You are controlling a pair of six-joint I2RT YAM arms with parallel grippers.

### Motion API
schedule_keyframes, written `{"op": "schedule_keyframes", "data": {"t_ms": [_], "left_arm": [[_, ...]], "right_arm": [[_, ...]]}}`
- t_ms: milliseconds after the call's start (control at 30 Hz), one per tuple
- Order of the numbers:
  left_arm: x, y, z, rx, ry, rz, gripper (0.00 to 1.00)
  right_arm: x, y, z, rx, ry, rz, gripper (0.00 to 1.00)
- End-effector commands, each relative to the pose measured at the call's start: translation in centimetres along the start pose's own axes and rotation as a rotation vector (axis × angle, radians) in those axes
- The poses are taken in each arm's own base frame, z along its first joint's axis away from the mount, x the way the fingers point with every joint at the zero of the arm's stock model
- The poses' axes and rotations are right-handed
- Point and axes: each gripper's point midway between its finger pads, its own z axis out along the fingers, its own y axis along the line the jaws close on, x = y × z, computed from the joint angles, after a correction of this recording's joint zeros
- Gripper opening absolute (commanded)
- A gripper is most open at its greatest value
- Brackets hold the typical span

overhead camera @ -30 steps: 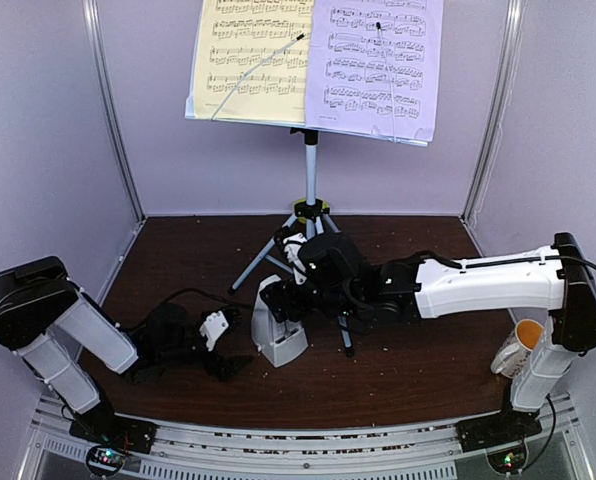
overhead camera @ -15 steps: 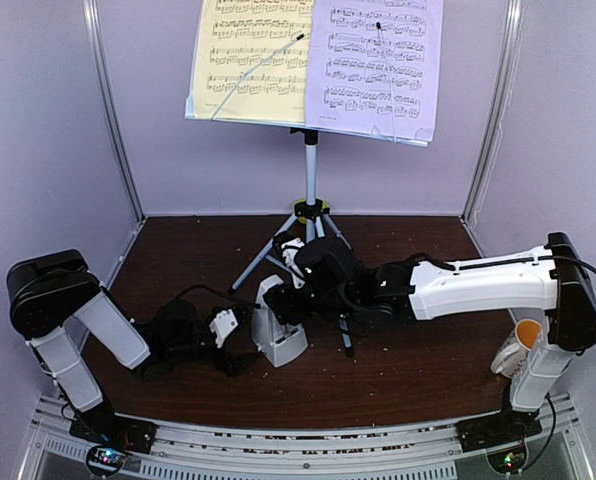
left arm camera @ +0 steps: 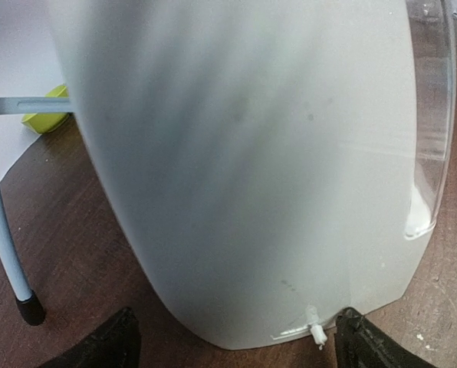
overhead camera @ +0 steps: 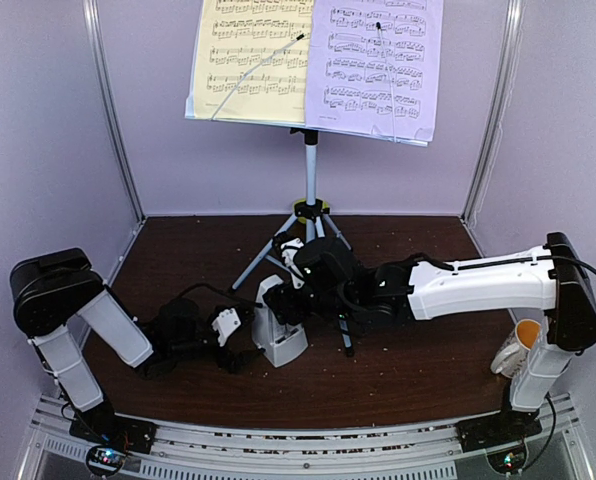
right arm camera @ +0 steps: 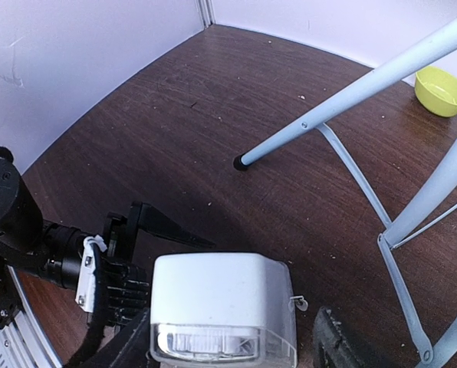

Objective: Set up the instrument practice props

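Note:
The white music stand (overhead camera: pixel 311 160) on its grey tripod (overhead camera: pixel 278 245) stands at the back. The yellow sheet (overhead camera: pixel 248 60) and the lilac sheet (overhead camera: pixel 378 65) rest on it side by side. The white pyramid metronome (overhead camera: pixel 277 330) stands upright on the table in front of the tripod. My right gripper (overhead camera: pixel 286 298) is over its top, jaws open astride it (right arm camera: pixel 232 345), with a gap on the right side. My left gripper (overhead camera: pixel 240 346) is low at the metronome's left side, open. In the left wrist view the metronome (left arm camera: pixel 251 169) fills the frame between the left gripper's tips (left arm camera: pixel 232 345).
A white mug with an orange inside (overhead camera: pixel 518 346) stands by the right arm's base. A small yellow bowl (right arm camera: pixel 442 88) lies at the back behind the tripod legs (right arm camera: pixel 351 100). The booth's walls close in the left, right and back.
My left arm has reached right along the table, bringing its open gripper up to the metronome. My right gripper has kept its place over the metronome, which has stayed put.

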Motion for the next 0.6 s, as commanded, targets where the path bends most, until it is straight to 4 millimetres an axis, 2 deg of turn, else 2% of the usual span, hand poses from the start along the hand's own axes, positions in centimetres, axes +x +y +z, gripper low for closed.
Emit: {"op": "schedule_keyframes", "data": {"t_ms": [0,567], "left_arm": [[0.17,0.33,0.47,-0.014,0.003,0.036,0.88],[0.35,-0.05,0.41,0.015,0.003,0.052,0.70]], "right_arm": [[-1.09,-0.24,-0.14,0.017,-0.026,0.015,0.67],[-1.14,-0.13,-0.17,0.009,-0.026,0.004,0.62]]}}
